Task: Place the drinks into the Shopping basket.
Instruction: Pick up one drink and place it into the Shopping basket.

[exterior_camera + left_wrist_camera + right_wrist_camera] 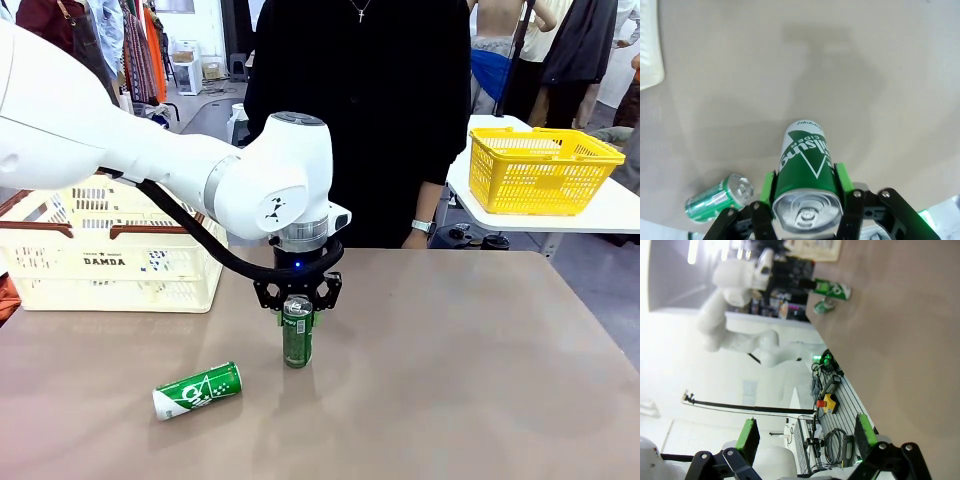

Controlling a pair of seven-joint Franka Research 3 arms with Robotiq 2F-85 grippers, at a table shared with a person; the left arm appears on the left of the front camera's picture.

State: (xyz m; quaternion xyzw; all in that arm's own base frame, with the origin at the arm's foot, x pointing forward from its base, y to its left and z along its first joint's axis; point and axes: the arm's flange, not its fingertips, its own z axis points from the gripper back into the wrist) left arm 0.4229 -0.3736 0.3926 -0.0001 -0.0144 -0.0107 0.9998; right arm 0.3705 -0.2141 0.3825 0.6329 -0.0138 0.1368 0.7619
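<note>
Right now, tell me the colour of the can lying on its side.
Green with white markings, silver top: lying can, best in the front view.

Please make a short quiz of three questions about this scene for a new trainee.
1. True or false: the left gripper has its pads on both sides of the upright green can.
2. How does the second green can rest on the table? A) upright B) on its side
3. Fill in: the right gripper is ____.

Key: 1 true; 2 B; 3 open
</note>
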